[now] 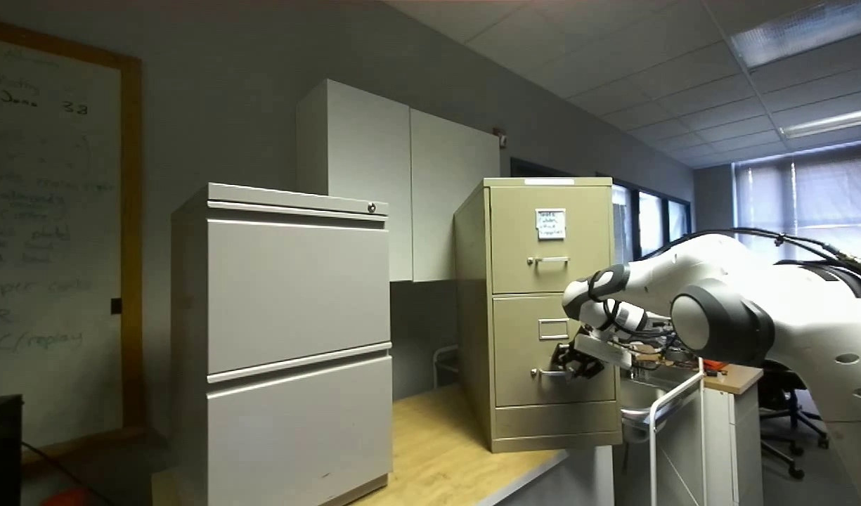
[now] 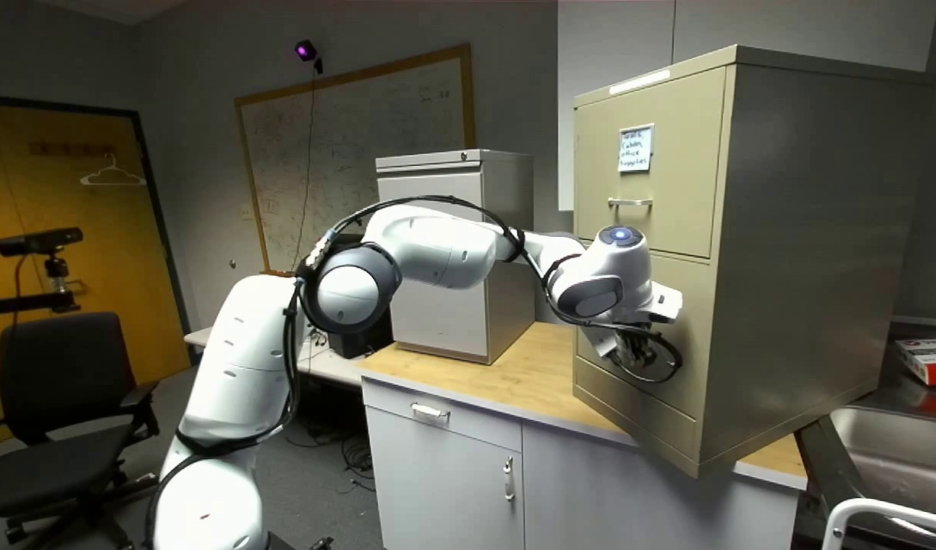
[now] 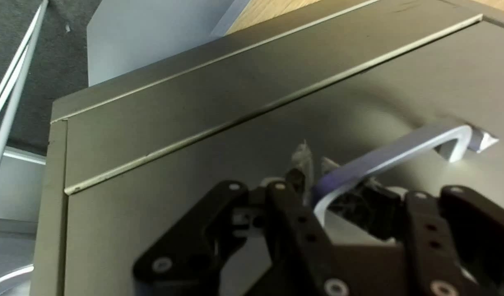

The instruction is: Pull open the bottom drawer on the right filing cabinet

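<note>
One silver bar handle (image 3: 391, 157) sits between my jaws, closed on its right end. Bottom drawer (image 1: 523, 355) just beyond: smooth tan metal, rectangular.

Tan filing cabinet (image 2: 773, 252), black gripper (image 3: 328, 187), white robot arm (image 2: 437, 248)

The bottom drawer (image 1: 518, 355) is plain tan-beige with a silver pull handle (image 3: 393, 152); the two-drawer cabinet (image 1: 300, 295) is plain pale grey, the countertop (image 1: 444, 443) yellowish with wood grain, the door (image 2: 101, 256) orange-yellow, the whiteboard frame (image 1: 131, 239) brown.
</note>
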Robot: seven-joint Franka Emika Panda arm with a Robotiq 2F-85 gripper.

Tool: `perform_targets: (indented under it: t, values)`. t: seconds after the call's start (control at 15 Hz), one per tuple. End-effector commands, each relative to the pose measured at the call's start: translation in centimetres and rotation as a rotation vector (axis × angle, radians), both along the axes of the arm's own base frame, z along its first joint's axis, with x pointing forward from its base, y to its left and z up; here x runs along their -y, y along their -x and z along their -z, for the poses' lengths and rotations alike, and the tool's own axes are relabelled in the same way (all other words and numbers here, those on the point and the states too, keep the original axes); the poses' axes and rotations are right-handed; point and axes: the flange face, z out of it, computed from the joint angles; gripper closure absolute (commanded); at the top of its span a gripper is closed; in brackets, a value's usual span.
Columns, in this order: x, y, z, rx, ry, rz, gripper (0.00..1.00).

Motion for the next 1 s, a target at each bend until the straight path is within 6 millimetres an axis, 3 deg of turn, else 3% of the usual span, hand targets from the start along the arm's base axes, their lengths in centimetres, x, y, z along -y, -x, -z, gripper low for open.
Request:
perform_targets:
  t: [0.0, 0.47, 0.8, 0.93]
  values:
    - [-1.8, 4.5, 0.9, -0.102, 0.058, -0.101, 0.96]
    - [-4.6, 4.0, 2.3, -0.066, 0.062, -0.080, 0.96]
    - [-6.6, 6.9, -1.1, -0.093, 0.170, -0.074, 0.96]
    - [-7.7, 8.4, -1.2, -0.132, 0.209, -0.082, 0.96]
